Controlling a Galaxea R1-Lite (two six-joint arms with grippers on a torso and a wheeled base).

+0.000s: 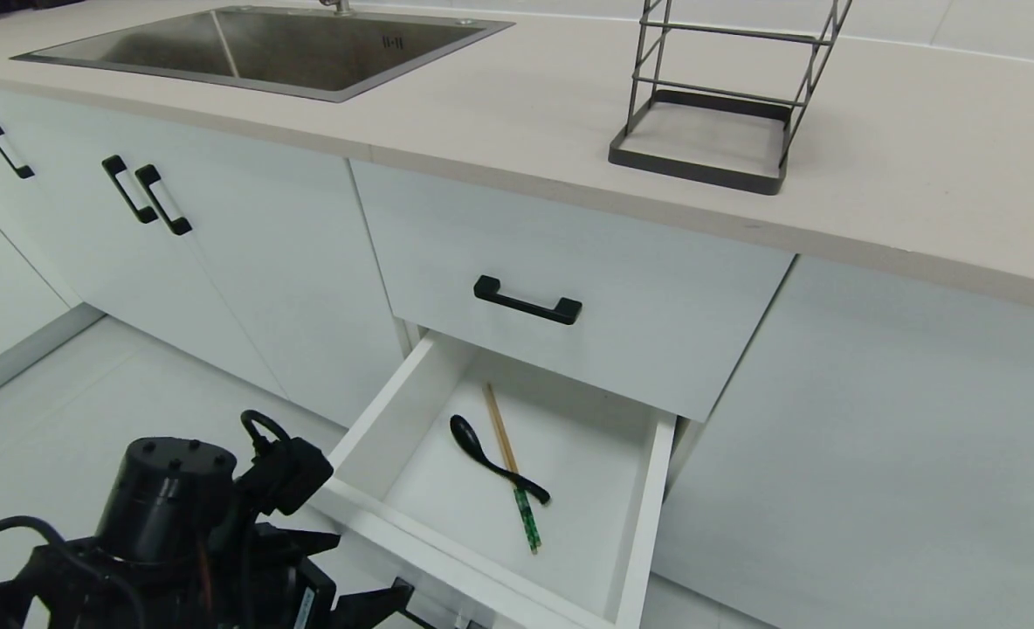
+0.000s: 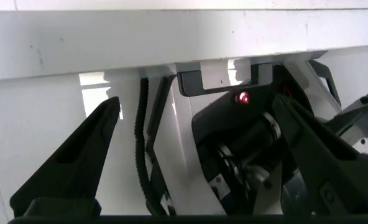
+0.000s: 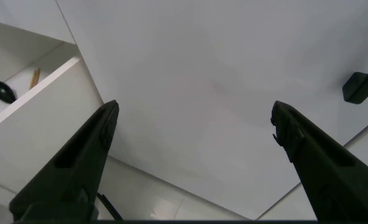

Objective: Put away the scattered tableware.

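Note:
The lower drawer (image 1: 375, 418) stands pulled out under a closed one. Inside it lie a black spoon (image 1: 492, 458) and a pair of wooden chopsticks (image 1: 511, 466) with green ends, crossed over each other. My left gripper (image 1: 384, 603) is low at the drawer's front panel, open, with nothing between its fingers. From the left wrist, the left gripper (image 2: 196, 106) faces the panel's black handle (image 2: 224, 81) from above. My right gripper (image 3: 194, 109) is open and empty before a white cabinet front. Off to its side are the spoon (image 3: 0, 91) and a chopstick end (image 3: 35, 76).
The closed upper drawer has a black handle (image 1: 527, 301). On the counter stand a steel sink (image 1: 264, 48) and a dark wire rack (image 1: 709, 105). White cabinet doors with black handles (image 1: 150, 196) run to the left. Bare floor lies at the lower left.

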